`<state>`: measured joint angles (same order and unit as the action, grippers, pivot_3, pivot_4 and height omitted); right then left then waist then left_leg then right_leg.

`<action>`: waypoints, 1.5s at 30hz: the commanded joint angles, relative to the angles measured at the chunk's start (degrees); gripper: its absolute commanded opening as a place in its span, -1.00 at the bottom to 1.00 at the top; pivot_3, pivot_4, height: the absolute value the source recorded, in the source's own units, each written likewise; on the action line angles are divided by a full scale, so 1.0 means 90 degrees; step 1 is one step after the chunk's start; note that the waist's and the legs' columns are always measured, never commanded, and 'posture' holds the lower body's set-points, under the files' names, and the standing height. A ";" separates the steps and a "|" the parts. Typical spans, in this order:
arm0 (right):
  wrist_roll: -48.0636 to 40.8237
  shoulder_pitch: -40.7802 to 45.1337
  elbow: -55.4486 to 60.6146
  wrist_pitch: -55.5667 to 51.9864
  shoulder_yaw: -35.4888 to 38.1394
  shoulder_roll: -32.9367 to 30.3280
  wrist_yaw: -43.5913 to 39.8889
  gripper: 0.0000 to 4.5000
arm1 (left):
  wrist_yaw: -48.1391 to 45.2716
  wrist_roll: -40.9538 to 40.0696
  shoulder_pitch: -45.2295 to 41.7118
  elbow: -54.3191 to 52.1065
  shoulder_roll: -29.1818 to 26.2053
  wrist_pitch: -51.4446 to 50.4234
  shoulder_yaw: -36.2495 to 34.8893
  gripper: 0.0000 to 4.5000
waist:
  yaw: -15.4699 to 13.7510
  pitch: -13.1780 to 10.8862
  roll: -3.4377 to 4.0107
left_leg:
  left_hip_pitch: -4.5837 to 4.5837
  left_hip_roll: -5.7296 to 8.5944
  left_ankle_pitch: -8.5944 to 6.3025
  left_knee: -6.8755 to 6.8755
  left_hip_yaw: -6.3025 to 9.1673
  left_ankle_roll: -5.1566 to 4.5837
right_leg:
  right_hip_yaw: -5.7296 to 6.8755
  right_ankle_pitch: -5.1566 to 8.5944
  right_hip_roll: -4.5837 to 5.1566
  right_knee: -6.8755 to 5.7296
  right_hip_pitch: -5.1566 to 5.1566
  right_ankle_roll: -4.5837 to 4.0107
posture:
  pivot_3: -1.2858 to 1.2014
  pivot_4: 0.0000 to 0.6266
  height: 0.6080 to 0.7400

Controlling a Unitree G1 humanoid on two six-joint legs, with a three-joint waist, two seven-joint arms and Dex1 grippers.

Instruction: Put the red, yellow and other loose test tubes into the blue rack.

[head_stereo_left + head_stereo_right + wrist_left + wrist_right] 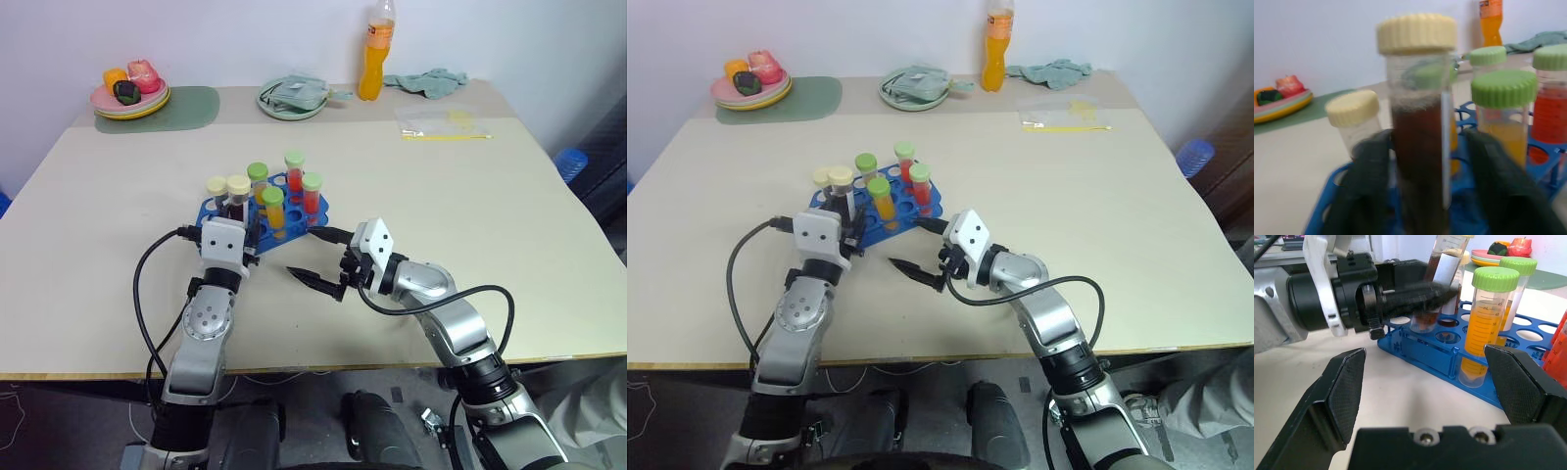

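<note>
Nearest the front edge of the surface (88,294), the right claw (324,258) hangs just above the tabletop with its two black fingers spread wide and nothing between them, pointing toward the near end of the blue rack (318,208). Beside it, on the robot's left, the left claw (1425,191) is at the rack's near left end. Its fingers (1366,186) stand on either side of a cream-capped tube of dark brown liquid (1418,147), which sits upright with its lower end in the rack. In the left wrist view the fingers look slightly parted from the tube's wall, but the picture is blurred there, so I cannot tell whether they press on it or have let go.

The blue rack sits near the middle of the surface, a little toward its left side. Next to the brown tube is a second cream-capped tube (216,192). Further along the rack stand green-capped tubes: one of yellow-orange liquid (273,209), one (258,180) behind it, and two of red liquid (312,193) (294,172).

Toward the far edge lie a clear plastic bag (441,123), a green mat (181,108) bearing stacked plates with toy food (130,88), a pale plate with a folded cloth (292,97), an orange drink bottle (373,54) and a crumpled green cloth (428,80).
</note>
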<state>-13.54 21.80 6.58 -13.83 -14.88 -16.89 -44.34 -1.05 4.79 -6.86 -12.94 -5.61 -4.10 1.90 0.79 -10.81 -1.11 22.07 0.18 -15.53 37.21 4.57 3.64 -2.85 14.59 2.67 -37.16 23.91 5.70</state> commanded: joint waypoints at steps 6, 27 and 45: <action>-0.0104 0.0068 0.0316 0.0049 0.0073 -0.0045 -0.0137 0.90 | 0.0087 -0.0124 0.0158 -0.0366 0.0108 0.0286 -0.0210 0.96 | 0.0004 0.0000 0.0000 | 0.0000 0.0000 0.0000 -0.0001 0.0001 0.0000 | 0.0001 0.0000 -0.0001 0.0000 0.0000 0.0000 | 0.03 -0.52 1.00; -0.0062 -0.0104 0.0494 -0.0128 0.0126 -0.0156 0.0028 0.90 | -0.0774 -0.0002 -0.0995 -0.1313 -0.0328 -0.3043 0.0132 0.96 | 0.0015 0.0000 0.0000 | 0.0000 0.0000 0.0000 0.0001 0.0006 0.0000 | 0.0003 0.0000 -0.0003 -0.0002 -0.0002 0.0000 | 0.03 -0.52 1.00; -0.0068 -0.0048 0.0387 -0.0099 0.0063 -0.0096 0.0011 0.90 | -0.0655 -0.0019 -0.1471 -0.1937 -0.0518 -0.4871 -0.0095 0.96 | 0.0035 0.0000 0.0000 | -0.0001 0.0000 0.0000 0.0000 0.0009 0.0000 | 0.0003 0.0001 -0.0004 -0.0002 -0.0001 0.0000 | 0.03 -0.52 1.00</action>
<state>-13.70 20.77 8.65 -15.53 -14.70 -18.34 -44.25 -7.72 4.52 -19.07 -27.83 -9.99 -47.79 2.96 1.11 -10.81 -1.11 22.06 0.18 -15.53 37.21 4.65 3.65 -2.83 14.59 2.63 -37.18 23.90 5.70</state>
